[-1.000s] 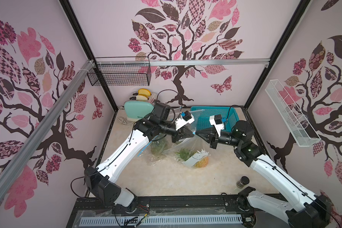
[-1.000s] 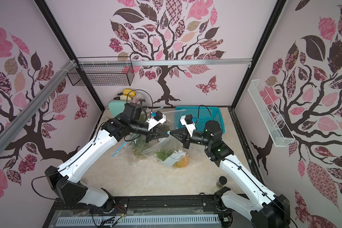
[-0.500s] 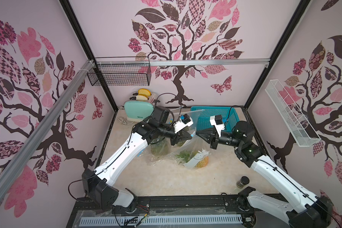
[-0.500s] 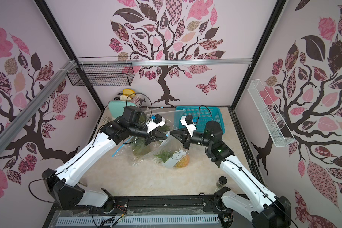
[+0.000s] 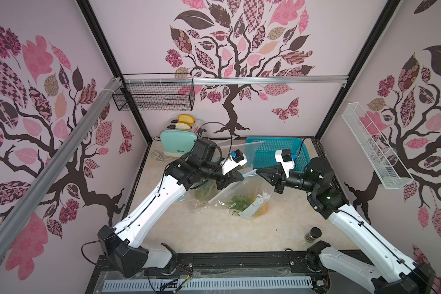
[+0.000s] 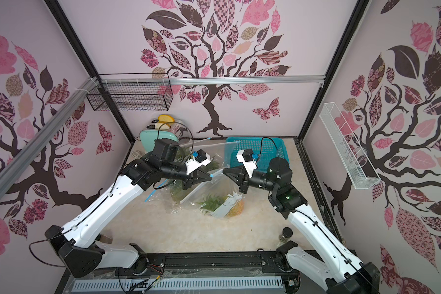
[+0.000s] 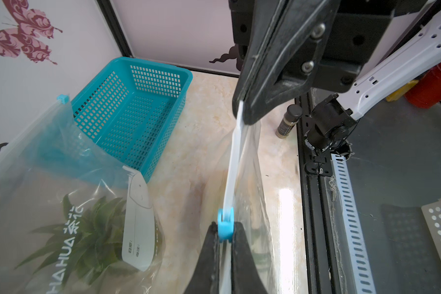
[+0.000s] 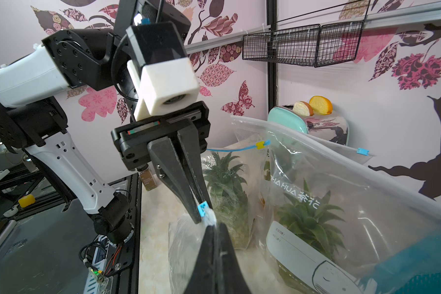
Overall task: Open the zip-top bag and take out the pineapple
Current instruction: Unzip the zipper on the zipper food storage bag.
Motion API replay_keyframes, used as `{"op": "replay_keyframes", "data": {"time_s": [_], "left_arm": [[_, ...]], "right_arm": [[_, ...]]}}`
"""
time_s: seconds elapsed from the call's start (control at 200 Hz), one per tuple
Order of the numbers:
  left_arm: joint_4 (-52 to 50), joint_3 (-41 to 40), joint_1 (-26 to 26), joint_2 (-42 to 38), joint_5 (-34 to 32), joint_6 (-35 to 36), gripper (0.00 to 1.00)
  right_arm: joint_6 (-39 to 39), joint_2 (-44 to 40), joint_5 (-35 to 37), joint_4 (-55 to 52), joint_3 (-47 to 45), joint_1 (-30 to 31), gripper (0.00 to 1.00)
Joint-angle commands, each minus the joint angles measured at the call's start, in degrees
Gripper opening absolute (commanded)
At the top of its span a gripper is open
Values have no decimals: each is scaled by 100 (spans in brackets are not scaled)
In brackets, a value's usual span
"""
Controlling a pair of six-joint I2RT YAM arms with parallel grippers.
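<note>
Two white-and-black robot arms meet above a pale marbled surface (image 5: 214, 236). The left hand (image 5: 241, 178) has its tapered black fingers pressed together on the small bright-blue plastic slider (image 7: 225, 224) of a clear, crinkly zip-top bag (image 7: 251, 175). The right hand (image 5: 258, 173) pinches the bag's white zip strip further along. The strip runs straight between them, and the film hangs down from this raised top edge.

Just beneath lies a pineapple with a spiky green crown and orange-yellow body (image 5: 263, 209), inside clear film bearing a white label. Whether that is the pinched bag cannot be told. More clear bags crowd alongside.

A teal perforated plastic basket (image 7: 153, 81) stands behind. A rounded mint-green toaster (image 5: 176, 145) sits in the back corner, and a small dark-capped jar (image 5: 313, 234) stands near the front.
</note>
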Motion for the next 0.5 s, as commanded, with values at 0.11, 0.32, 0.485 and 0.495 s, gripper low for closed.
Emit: {"op": "replay_keyframes", "data": {"time_s": [0.11, 0.32, 0.485, 0.495], "left_arm": [[-1162, -147, 159, -330, -1325, -11, 0], [-1694, 111, 161, -640, -1935, -67, 0], [-2159, 496, 160, -830, -2298, -173, 0], [-2166, 520, 160, -830, -2303, -185, 0]], "right_arm": [[75, -372, 109, 573, 332, -574, 0], [29, -395, 251, 418, 276, -939, 0], [112, -375, 222, 425, 118, -1278, 0], [120, -366, 222, 427, 115, -1283, 0]]}}
